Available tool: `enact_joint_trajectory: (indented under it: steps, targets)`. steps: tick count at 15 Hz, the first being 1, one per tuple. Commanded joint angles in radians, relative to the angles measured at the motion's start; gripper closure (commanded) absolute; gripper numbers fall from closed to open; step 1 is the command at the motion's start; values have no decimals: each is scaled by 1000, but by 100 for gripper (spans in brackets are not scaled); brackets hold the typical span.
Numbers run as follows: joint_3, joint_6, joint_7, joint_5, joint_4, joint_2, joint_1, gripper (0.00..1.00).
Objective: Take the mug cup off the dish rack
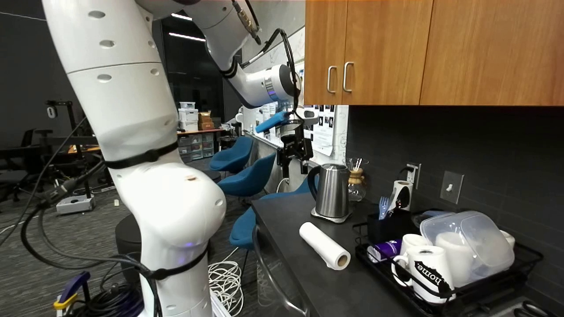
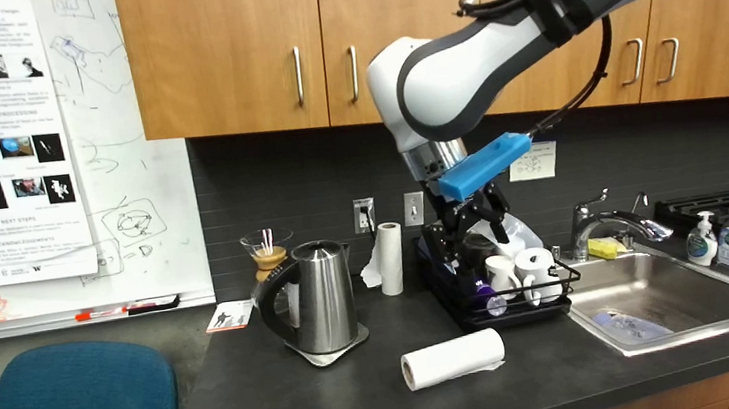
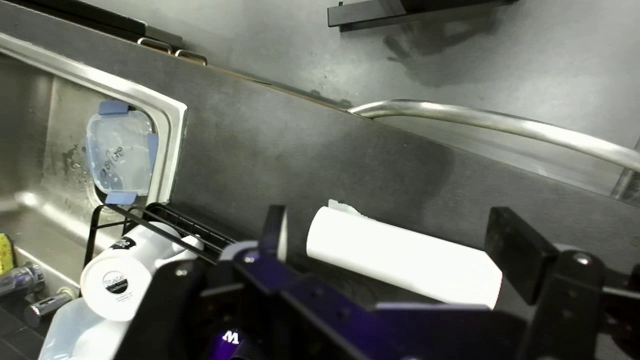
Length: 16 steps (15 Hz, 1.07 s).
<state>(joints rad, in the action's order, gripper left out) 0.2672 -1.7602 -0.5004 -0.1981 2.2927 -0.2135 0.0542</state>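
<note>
Black dish rack rims the mug cup, hand well away.

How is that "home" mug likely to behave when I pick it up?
The mug looks ceramic, so it is probably stiff and breakable. Its outside looks smooth, so it might slip if pinched lightly. Being round, it could roll if laid sideways, though the handle would likely limit that.

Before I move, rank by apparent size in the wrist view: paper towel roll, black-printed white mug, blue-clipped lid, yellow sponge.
Paper towel roll: largest.
Black-printed white mug and blue-clipped lid: too alike to rank; the mug is probably nearer.
Yellow sponge: smallest as shown, cut off by the frame.
</note>
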Motion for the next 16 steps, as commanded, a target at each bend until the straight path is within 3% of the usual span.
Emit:
enact_joint_trajectory:
  steps: [1,8,9,16]
  targets:
    - [-31,-34,-19,-27,18,5,12,0]
    - [-91,-41,25,-12,101,-60,4,0]
    - [-86,-46,0,-6,62,3,6,0]
    - [-88,-46,1,-6,65,4,7,0]
